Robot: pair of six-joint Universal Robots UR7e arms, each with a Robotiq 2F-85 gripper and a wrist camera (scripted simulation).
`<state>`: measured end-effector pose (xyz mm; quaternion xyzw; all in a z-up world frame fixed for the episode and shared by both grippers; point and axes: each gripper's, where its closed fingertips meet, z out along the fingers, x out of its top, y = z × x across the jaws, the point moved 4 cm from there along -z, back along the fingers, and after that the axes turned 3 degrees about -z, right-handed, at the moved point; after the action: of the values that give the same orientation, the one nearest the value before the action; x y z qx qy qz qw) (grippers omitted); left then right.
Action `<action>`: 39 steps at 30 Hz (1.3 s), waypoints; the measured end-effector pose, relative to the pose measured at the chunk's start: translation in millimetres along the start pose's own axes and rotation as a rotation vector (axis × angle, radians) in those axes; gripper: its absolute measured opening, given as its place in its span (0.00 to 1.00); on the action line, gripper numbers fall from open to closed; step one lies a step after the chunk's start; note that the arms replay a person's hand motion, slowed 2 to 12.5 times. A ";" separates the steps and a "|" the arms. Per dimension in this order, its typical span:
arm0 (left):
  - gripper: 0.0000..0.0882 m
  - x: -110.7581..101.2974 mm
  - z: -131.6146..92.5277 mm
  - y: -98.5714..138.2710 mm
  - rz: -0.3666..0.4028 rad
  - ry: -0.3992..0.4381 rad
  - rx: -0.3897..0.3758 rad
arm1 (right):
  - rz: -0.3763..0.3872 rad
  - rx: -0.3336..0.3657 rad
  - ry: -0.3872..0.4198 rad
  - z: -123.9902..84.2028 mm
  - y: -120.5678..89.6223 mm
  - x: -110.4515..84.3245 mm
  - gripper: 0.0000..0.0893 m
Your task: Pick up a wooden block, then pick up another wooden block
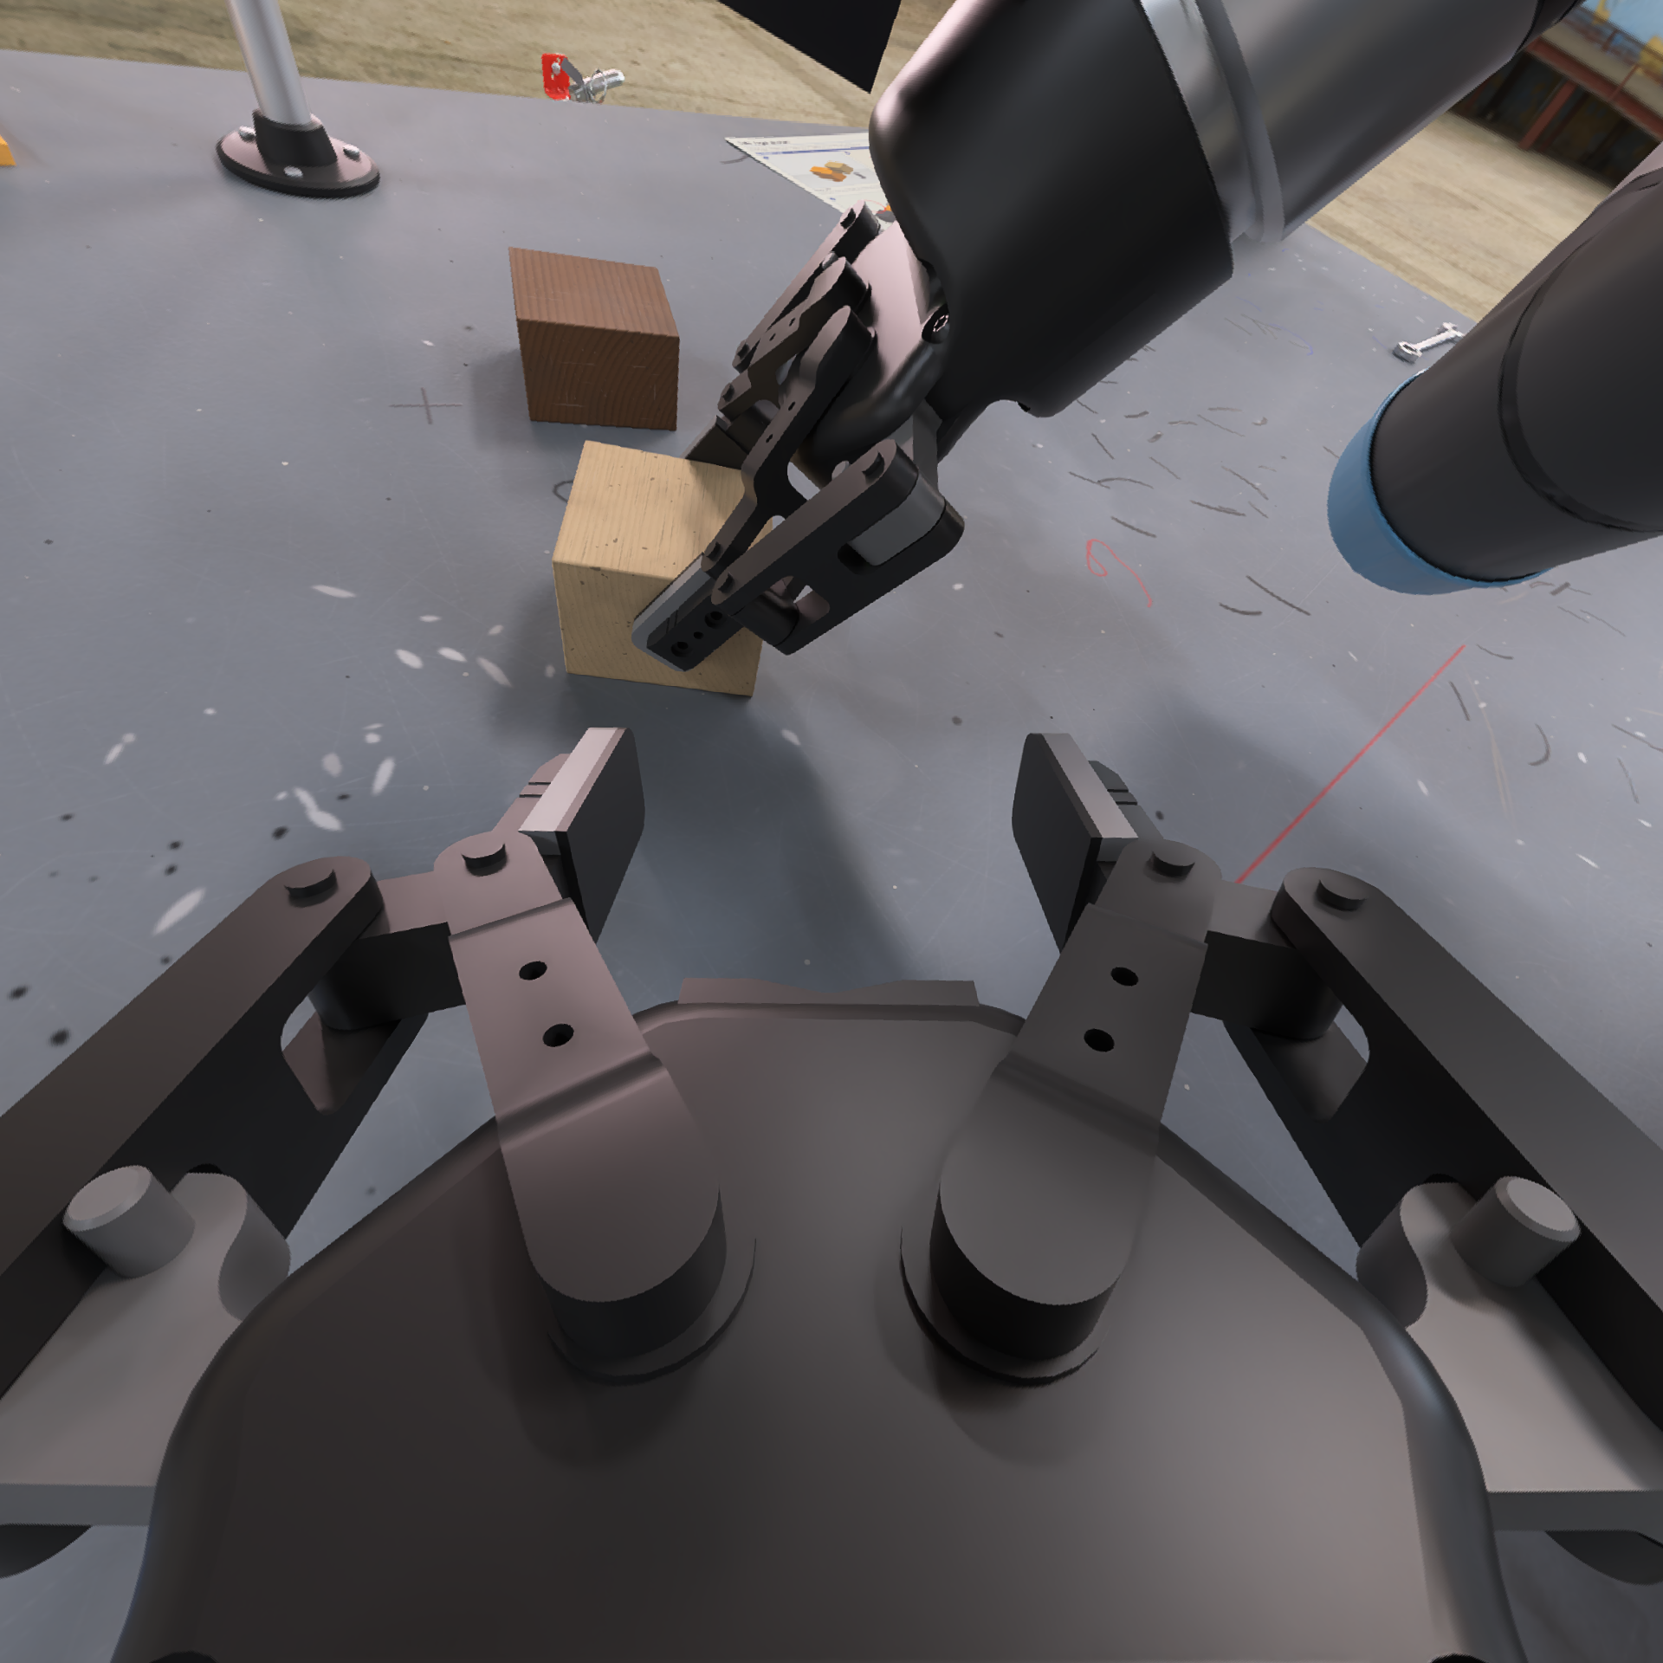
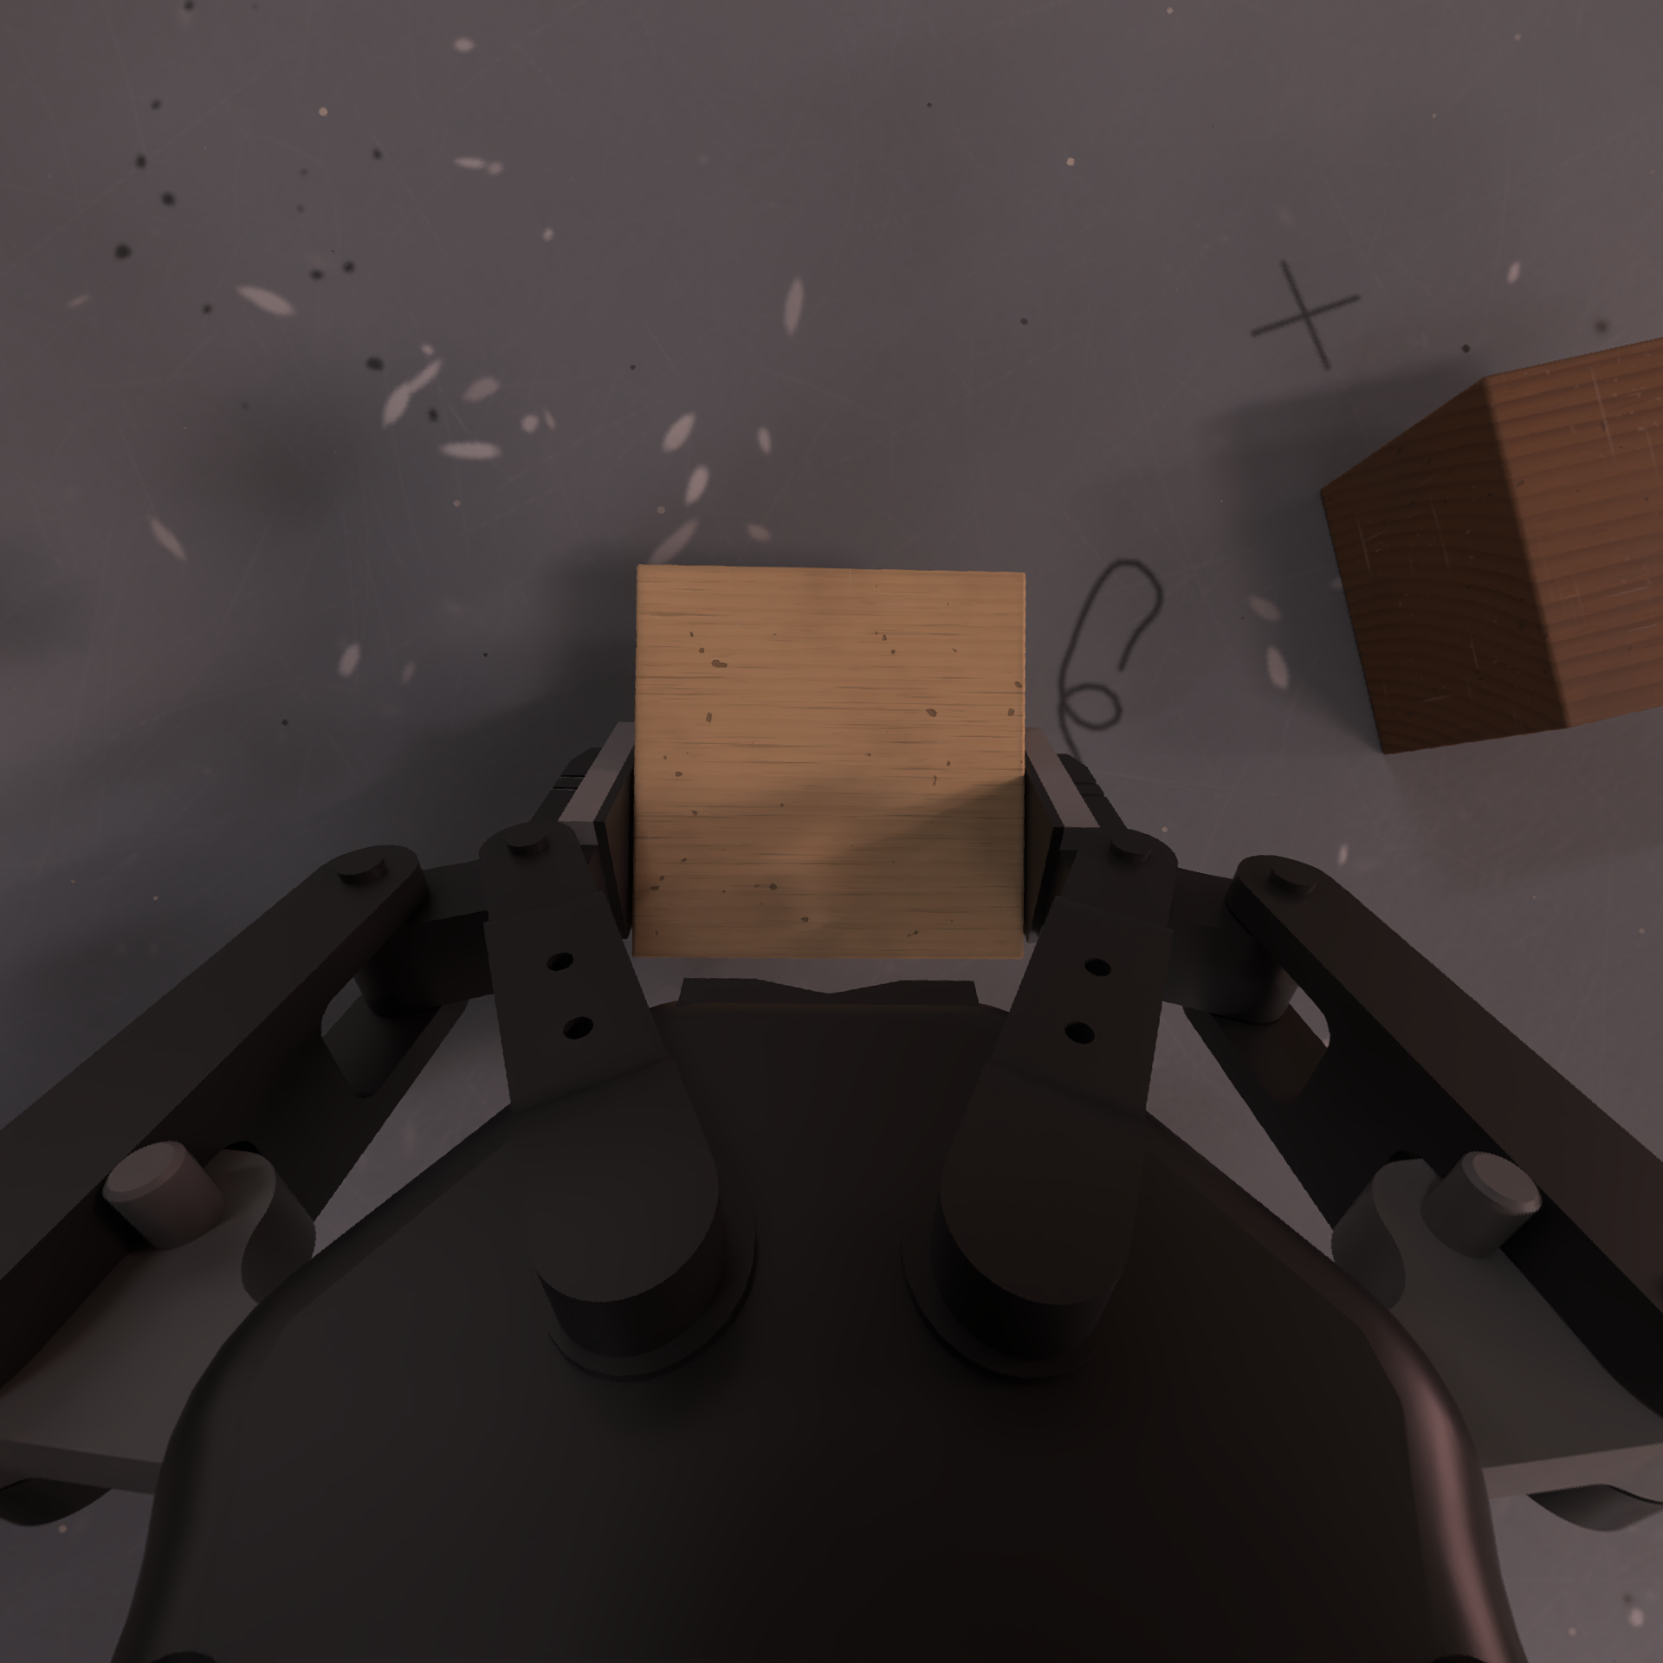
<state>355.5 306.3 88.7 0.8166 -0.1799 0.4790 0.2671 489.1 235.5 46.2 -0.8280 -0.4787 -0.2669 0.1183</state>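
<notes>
Right gripper (image 2: 830, 837) is clamped on the light wooden block (image 2: 828, 760): both pads sit flat against the block's opposite side faces, with no visible gap. In the left wrist view the same block (image 1: 630, 549) appears resting on the grey table (image 1: 225, 540), with the right gripper (image 1: 711, 540) reaching down over it from above; whether the block's underside has cleared the surface cannot be told.

Left gripper (image 1: 823, 805) is spread wide and holds nothing. It hangs above bare table, short of the light block, which lies just ahead of its fingertips.

Dark brown wooden block (image 1: 594, 346) stands on the table beyond the light block as seen from the left gripper, near it but not touching. From the right gripper it lies off to the right side (image 2: 1512, 558), clear of the fingers.

Table surface carries paint flecks, scratches and pencil marks. Past the dark block, a metal post on a round base (image 1: 292, 153) is bolted down, and a printed sheet (image 1: 814, 166) lies near the far edge.
</notes>
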 end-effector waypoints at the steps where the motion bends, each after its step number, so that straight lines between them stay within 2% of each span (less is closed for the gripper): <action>1: 0.82 0.0 0.0 0.0 0.001 0.000 0.001 | -0.002 0.002 -0.001 -0.1 0.2 -0.1 0.71; 20: 0.82 -2.8 1.9 -1.2 0.008 -0.012 0.010 | -0.026 0.050 0.018 -4.9 3.9 -1.6 0.71; 39: 0.81 -6.3 4.2 -4.5 0.008 -0.024 0.020 | -0.048 0.045 0.127 -34.6 17.4 -2.6 0.71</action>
<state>357.8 307.5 80.3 0.8242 -0.1817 0.4720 0.2548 491.6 209.0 74.5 -0.7948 -0.4959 -0.3110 0.1604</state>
